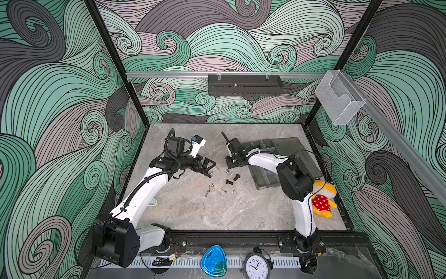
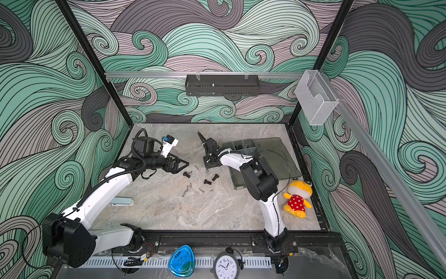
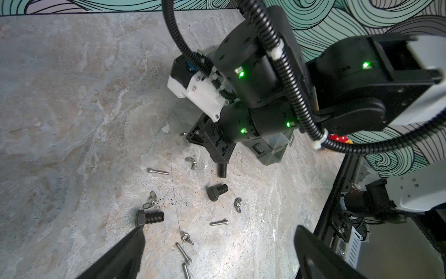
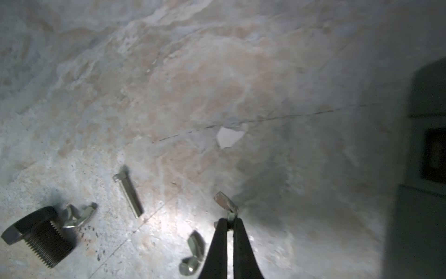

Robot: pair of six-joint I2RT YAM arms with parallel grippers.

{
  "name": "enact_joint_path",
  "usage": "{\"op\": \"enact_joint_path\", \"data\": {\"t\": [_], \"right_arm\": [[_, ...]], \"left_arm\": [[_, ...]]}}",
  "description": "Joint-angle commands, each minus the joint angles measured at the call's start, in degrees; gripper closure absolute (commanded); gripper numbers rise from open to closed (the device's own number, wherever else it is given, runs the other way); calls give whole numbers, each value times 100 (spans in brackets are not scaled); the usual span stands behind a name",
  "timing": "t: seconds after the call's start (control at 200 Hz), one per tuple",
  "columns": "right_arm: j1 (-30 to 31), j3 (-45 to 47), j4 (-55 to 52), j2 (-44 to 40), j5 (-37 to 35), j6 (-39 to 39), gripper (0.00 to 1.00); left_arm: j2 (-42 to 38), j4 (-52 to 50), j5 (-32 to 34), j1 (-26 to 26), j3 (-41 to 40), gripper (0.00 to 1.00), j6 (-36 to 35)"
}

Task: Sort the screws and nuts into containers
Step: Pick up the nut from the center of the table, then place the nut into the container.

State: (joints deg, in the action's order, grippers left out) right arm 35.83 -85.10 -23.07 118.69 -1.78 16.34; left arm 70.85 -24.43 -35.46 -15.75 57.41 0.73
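Pick-up in hand: the right claw [image 4: 230, 221] clenches one ear of a small silver metal wing nut [image 4: 225, 201] low over the marbled tabletop [image 4: 217, 72]. Later it likely needs lifting across to the smoky-grey translucent plastic organiser box [image 1: 265, 186]. The left claw [image 3: 219, 229] gapes, empty.

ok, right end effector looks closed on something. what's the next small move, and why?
Probably a quick release and a fresh grip. The right end effector is shut on a small silver nut, apparently pinched by just one ear at the very tips, low over the table. Gripping it afresh could firm up that thin grip before carrying it to the organiser box.
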Motion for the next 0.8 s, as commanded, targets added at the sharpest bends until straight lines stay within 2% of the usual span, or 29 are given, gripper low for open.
{"op": "enact_joint_path", "data": {"t": [0.0,0.205,0.34,0.525,0.67,0.795], "right_arm": [[-540,355,43,-683,110,34,94],[-1452,991,-13,-1495,22,72,94],[-2080,1320,-32,-1711,32,80,95],[-2668,1363,-4,-1611,-15,-29,95],[-2900,1214,22,-1407,-180,-143,94],[-2976,1104,-51,-1271,-151,-231,87]], "left_arm": [[128,220,-398,20,69,1,220],[79,623,-865,-343,-122,1,258],[-146,759,-840,-687,-303,1,15],[-120,647,-745,-772,-257,1,-113],[-157,615,-734,-781,-265,1,-177],[-153,560,-668,-786,-252,1,-222]]}}
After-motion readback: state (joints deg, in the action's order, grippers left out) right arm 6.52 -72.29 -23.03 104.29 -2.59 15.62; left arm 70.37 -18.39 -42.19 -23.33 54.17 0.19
